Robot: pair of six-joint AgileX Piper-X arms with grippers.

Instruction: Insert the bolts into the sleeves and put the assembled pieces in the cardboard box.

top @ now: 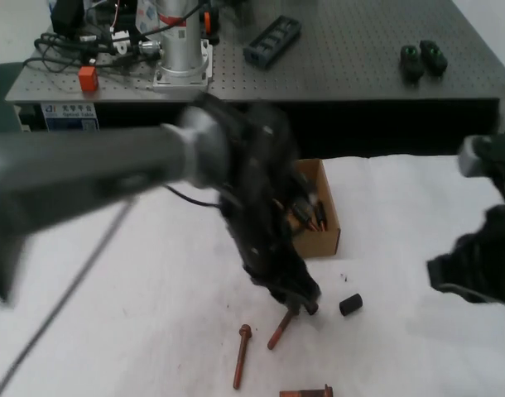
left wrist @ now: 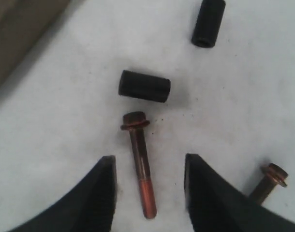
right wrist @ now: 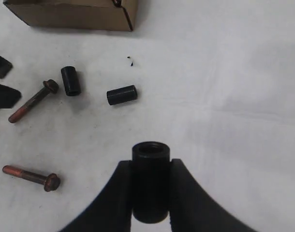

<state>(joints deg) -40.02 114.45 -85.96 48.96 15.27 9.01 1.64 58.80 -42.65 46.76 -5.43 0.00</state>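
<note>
My left gripper (left wrist: 150,159) is open, its fingers straddling the shank of a copper bolt (left wrist: 140,164) that lies on the white cloth. A black sleeve (left wrist: 144,86) lies just beyond the bolt's head, another sleeve (left wrist: 208,22) is farther off, and a second bolt (left wrist: 271,181) lies beside one finger. My right gripper (right wrist: 150,164) is shut on an upright black sleeve (right wrist: 150,181). The high view has the left gripper (top: 300,299) low over the bolts and the right gripper (top: 472,265) off to the right. The cardboard box (top: 329,240) holds several pieces.
Two loose bolts (top: 242,356) (top: 306,393) lie near the cloth's front edge, and one sleeve (top: 350,304) lies right of the left gripper. A perforated metal bench (top: 343,58) with tools stands behind. The cloth between sleeve and right arm is bare.
</note>
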